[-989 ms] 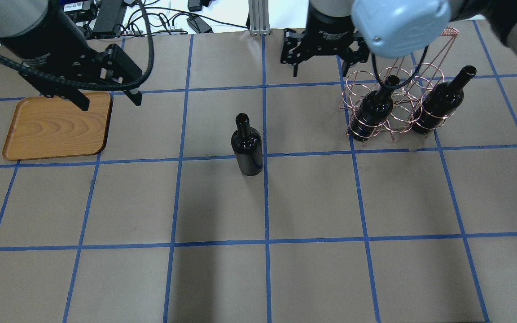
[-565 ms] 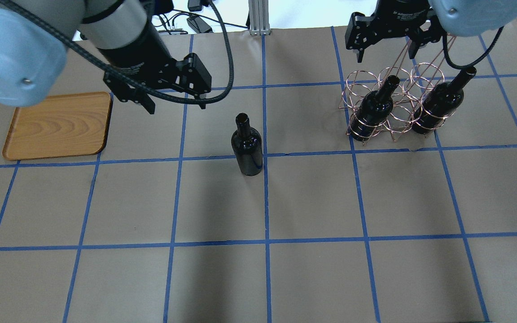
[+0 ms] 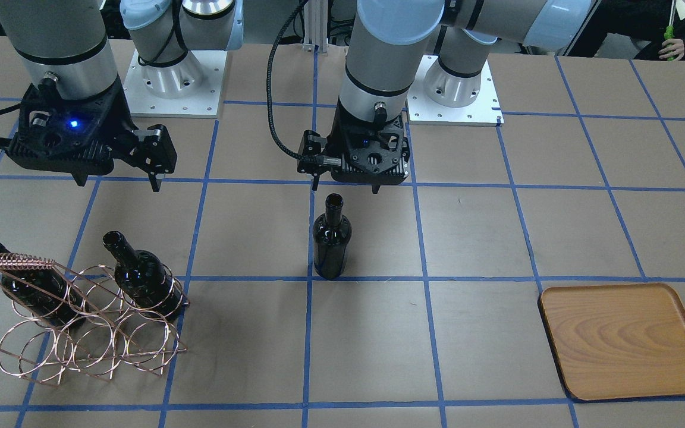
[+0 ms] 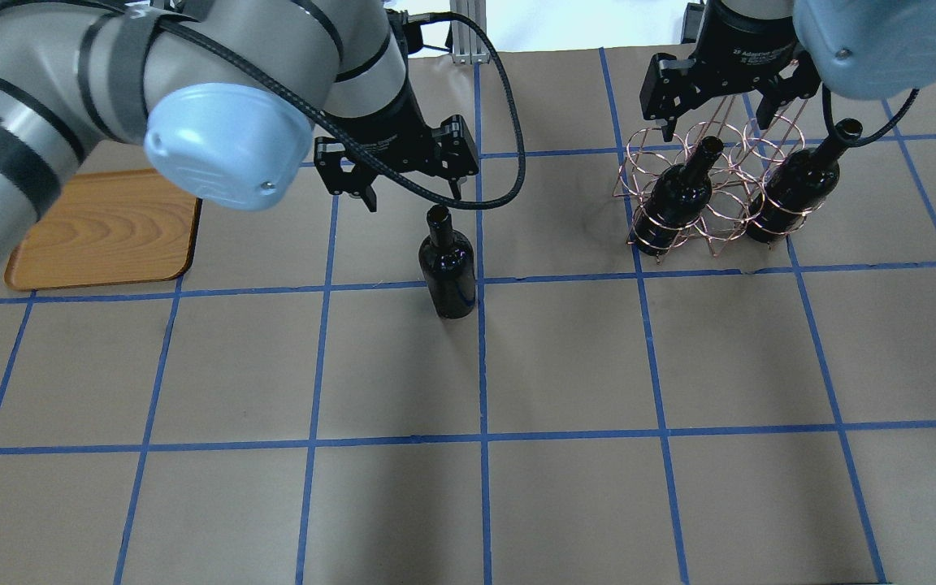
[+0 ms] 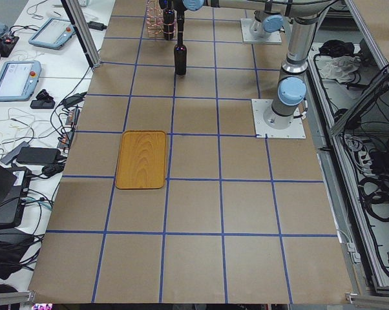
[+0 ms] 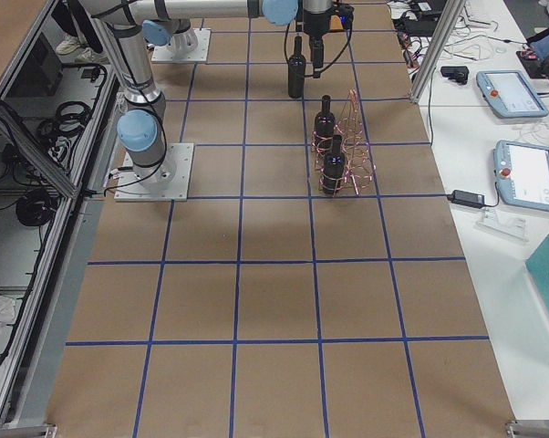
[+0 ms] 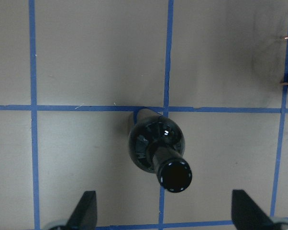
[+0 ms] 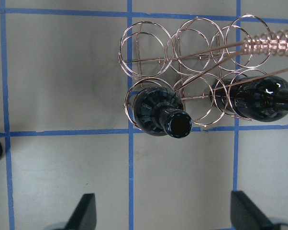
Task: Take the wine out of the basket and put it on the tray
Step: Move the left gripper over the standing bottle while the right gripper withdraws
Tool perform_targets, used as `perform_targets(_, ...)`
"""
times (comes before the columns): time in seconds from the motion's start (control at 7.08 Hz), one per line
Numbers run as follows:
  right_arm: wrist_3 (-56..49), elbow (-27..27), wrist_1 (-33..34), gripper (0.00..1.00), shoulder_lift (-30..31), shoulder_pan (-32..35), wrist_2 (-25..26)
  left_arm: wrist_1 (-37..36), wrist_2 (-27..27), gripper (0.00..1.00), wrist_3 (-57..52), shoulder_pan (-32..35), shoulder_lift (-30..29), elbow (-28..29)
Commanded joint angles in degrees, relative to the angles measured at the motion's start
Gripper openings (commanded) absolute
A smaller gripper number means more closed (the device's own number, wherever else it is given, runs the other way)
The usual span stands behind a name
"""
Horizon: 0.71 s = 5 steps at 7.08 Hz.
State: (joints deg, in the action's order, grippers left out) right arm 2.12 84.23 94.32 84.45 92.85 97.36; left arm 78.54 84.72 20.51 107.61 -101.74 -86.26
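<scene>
**Left gripper poised over the lone wine, fingers spread**

The left gripper [image 3: 345, 186] hangs over the wine [image 3: 332, 241] with its fingers spread wide and nothing between them. In the left wrist view the bottle's round mouth shows between the two fingertips [image 7: 86, 208] and touches neither. The front view shows a gap between the gripper and that mouth. The wine stands upright and alone on the bench [image 4: 565, 366], about midway between the left and right ends. Its base is just beside a crossing of the blue tape lines [image 4: 565, 278].

The right gripper [image 3: 118, 180] is likewise spread and carries nothing. It hangs above the bench toward the right end, close by the basket [image 3: 90, 336] and touching none of its wire. It is not straight above the loops but a little to the robot's side of them. In the right wrist view the basket lies ahead of the fingertips.

The basket sits near the right end, toward the operators' edge. Two other bottles [image 3: 140, 276] stand neck-up in it, both in the row of loops nearer the robot. Each is in an end loop, with the middle loop between them. The coiled handle [image 3: 15, 260] runs above the bottle nearest the right end.

The tray [image 3: 622, 342] lies flat toward the left end, near the operators' edge, well apart from the wine and from both grippers.
</scene>
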Motion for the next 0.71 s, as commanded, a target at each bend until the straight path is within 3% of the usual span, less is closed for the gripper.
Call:
perform_targets(0.0, -0.1, 0.4, -0.3, 1.00, 1.0, -0.1, -1.3, -4.0, -0.2, 1.00, 3.4, 1.2, -4.3, -0.1)
perform_targets(0.28, -0.1, 0.4, -0.7, 1.00, 1.2, 0.1, -1.8, -3.6, 0.3, 1.00, 3.4, 1.5, -4.5, -0.8)
perform_targets(0.56, -0.2, 0.4, -2.5, 1.00, 1.9, 0.1, -8.0, -4.4, 0.6, 1.00, 3.7, 1.7, -4.1, -4.1)
